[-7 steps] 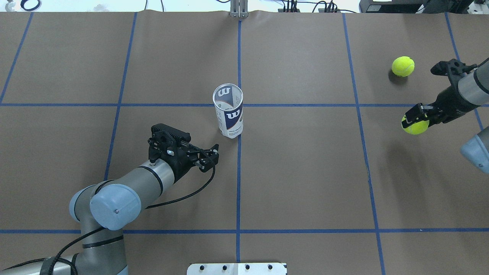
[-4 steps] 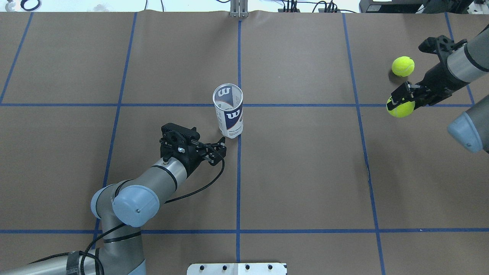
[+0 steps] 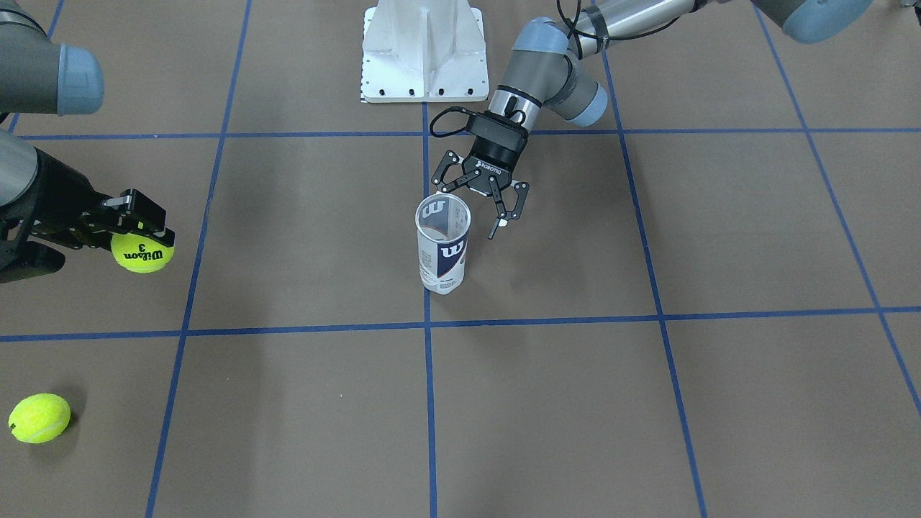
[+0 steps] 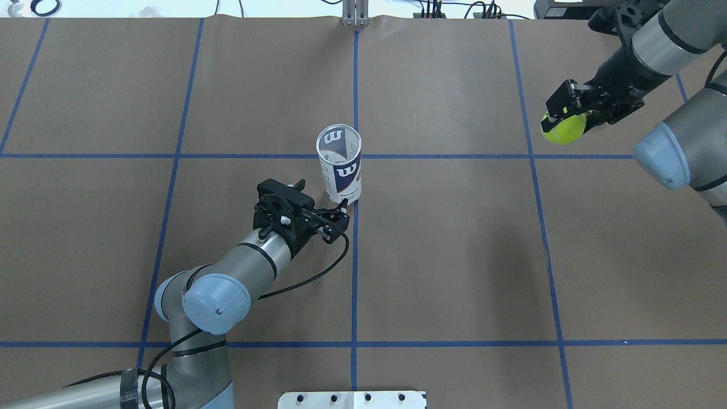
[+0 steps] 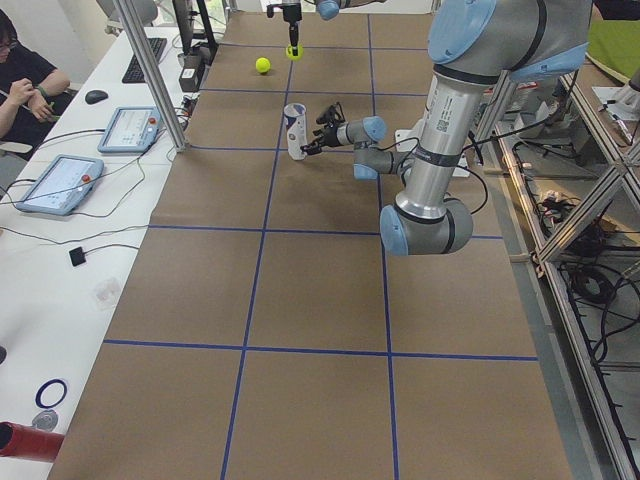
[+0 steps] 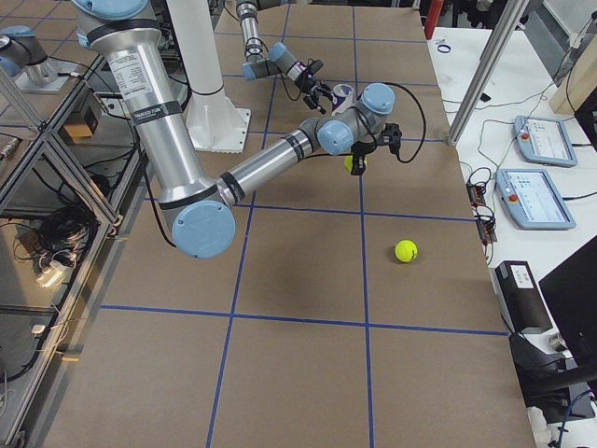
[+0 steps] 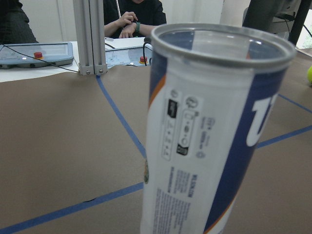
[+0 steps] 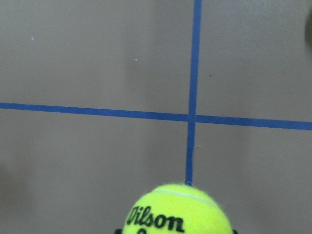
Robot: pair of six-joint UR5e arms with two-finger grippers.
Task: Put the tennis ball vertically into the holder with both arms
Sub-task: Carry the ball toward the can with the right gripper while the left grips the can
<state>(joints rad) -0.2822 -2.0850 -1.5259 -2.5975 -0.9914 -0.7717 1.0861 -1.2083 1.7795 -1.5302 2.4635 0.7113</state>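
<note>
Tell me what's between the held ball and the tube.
Nothing: only bare table and blue tape lines separate ball and tube, as the overhead view shows.

— What colour is the tabletop (image 4: 454,255)?
— Brown, with a grid of blue lines. The holder (image 4: 342,170) is clear, and its label is white and navy with a "W" logo and a thin orange stripe.
— And the tennis ball (image 3: 142,252)?
— Yellow-green, with black "Wilson 3" print. The second ball (image 3: 39,418) is the same yellow-green. The arms (image 4: 255,258) are silver-grey with light-blue caps.
</note>
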